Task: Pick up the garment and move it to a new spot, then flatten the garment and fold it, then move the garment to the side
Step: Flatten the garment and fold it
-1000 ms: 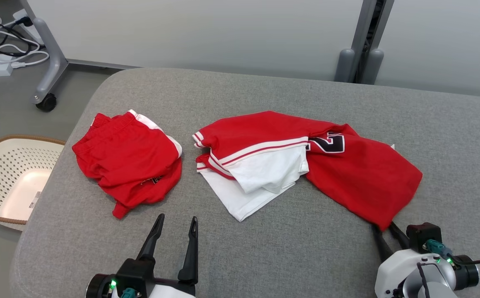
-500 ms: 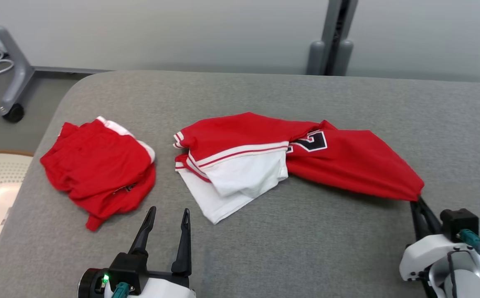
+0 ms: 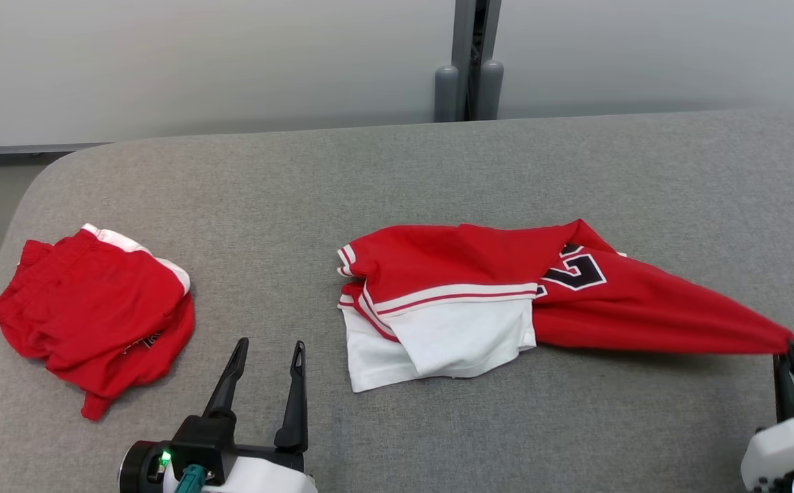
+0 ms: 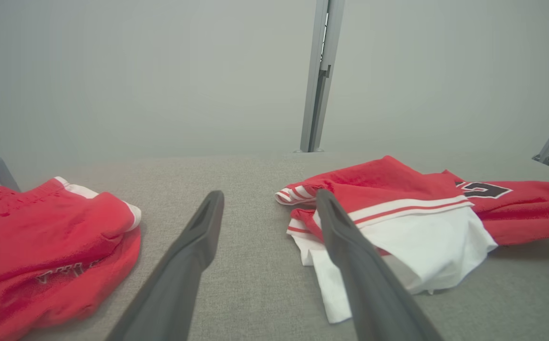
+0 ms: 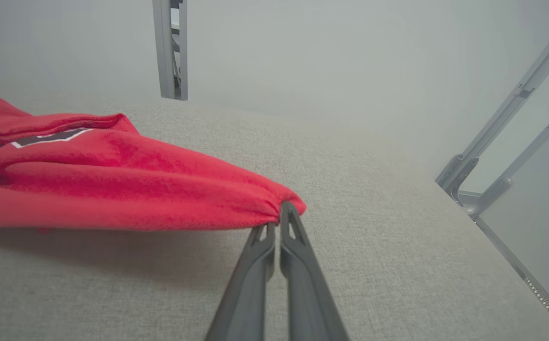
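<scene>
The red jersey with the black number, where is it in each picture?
Head view: the jersey lies middle to right, its corner pinched by the right gripper.
Left wrist view: jersey on the right half.
Right wrist view: jersey on the left, ending at the right gripper.
Shared landmark: the grey post at the back.

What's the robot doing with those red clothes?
The robot's right gripper is pinched shut on one corner of the red and white jersey. That end is stretched out toward the gripper and lifted a little off the grey table, while the rest of the jersey lies bunched up. The left gripper is open and holds nothing. A second red garment lies crumpled off to the left.
</scene>
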{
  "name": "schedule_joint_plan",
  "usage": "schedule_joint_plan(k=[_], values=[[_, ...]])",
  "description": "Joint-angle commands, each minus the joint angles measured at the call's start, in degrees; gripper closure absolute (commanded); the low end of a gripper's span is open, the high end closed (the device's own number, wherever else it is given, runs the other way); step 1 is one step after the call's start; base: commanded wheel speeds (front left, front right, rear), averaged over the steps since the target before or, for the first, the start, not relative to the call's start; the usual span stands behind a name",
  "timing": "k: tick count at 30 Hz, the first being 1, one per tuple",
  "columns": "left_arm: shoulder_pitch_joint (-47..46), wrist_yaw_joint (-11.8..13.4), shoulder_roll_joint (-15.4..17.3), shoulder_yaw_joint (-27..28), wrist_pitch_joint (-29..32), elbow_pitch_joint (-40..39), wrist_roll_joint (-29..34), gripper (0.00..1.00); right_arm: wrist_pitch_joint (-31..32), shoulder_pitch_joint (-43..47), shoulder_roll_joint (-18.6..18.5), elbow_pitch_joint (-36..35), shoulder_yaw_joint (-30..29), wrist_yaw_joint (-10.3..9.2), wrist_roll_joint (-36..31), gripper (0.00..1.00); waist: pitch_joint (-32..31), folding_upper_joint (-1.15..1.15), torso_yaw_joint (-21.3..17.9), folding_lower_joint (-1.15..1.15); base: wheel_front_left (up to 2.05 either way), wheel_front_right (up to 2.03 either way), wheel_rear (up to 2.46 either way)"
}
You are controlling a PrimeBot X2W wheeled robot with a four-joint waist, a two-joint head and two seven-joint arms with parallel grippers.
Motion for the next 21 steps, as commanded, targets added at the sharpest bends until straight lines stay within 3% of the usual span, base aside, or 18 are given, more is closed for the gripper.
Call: schedule_joint_plan(k=[1,5,6,8,12,17,21], values=[[-0.82,-0.27,0.22,0.30,-0.26,-0.17,0.50,0.00,-0.31,0.96,-0.16,-0.23,-0.12,-0.02,0.43,1.00,0.13,0.00,-0.32,0.00,0.00,0.00,0.00],[-0.95,-0.47,0.22,0.45,-0.26,-0.08,0.19,0.00,-0.31,3.13,0.38,1.82,0.36,-0.03,1.22,1.00,0.36,0.00,-1.10,0.00,0.00,0.00,0.00],[-1.08,-0.54,0.22,0.34,-0.26,0.03,0.08,0.00,-0.30,3.42,0.67,2.83,0.55,-0.03,1.63,0.86,0.34,0.00,-1.23,0.00,0.00,0.00,0.00],[-1.15,-0.63,0.22,0.04,-0.26,0.11,0.02,0.00,-0.30,3.70,1.05,4.78,1.07,-0.03,2.32,0.00,0.22,0.00,-1.44,0.00,0.00,0.00,0.00],[-1.45,-0.92,0.22,0.02,-0.26,-0.25,-0.72,0.00,-0.31,4.86,1.12,5.72,-0.76,-0.03,2.34,0.00,0.04,0.00,-1.87,0.00,0.00,0.00,0.00],[-1.08,-2.00,0.22,-0.73,-0.26,-1.25,-1.30,0.00,-0.31,3.86,2.13,-1.97,-6.26,-0.02,-0.59,0.00,0.13,0.00,-3.17,0.00,0.00,0.00,0.00],[-1.47,-2.56,0.23,-2.22,-0.26,-0.47,-2.20,0.00,-0.30,3.28,2.94,-10.98,-1.12,-0.02,1.60,0.00,0.12,0.00,-4.17,0.00,0.00,0.00,0.00]])
